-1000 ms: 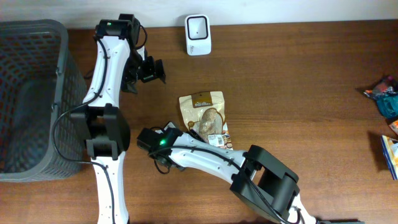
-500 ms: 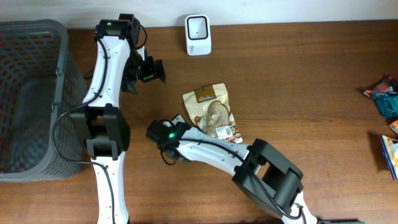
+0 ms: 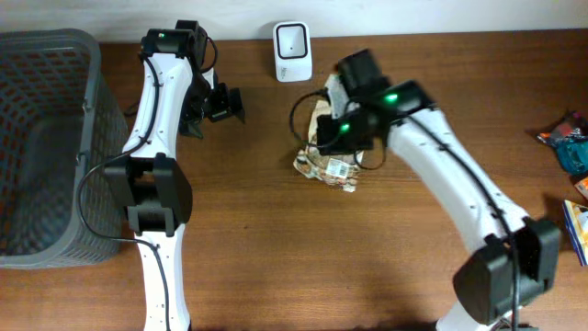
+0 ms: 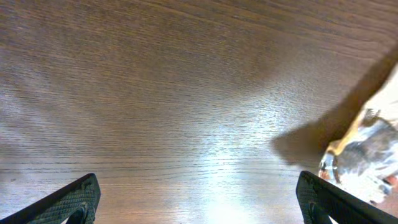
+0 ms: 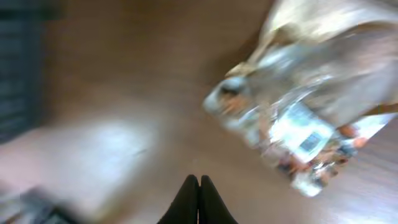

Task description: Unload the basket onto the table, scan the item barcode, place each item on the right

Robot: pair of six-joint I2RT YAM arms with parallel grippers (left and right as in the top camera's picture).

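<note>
Since half a second ago the right arm has swung from the lower middle of the overhead frame to the upper middle. The snack pouch [image 3: 333, 165] has shifted up too and now sits below and right of the scanner [image 3: 292, 39]. I see the right gripper [image 5: 199, 180] with its dark fingers pressed together, nothing between them; the pouch lies apart in the upper right of that blurred wrist view. It is crinkled glossy film, tan, with a white barcode label [image 5: 309, 143]. The scanner is a rounded white box with a dark window. The left gripper [image 4: 198, 180] stays wide open over the grained brown table [image 3: 276, 267]
</note>
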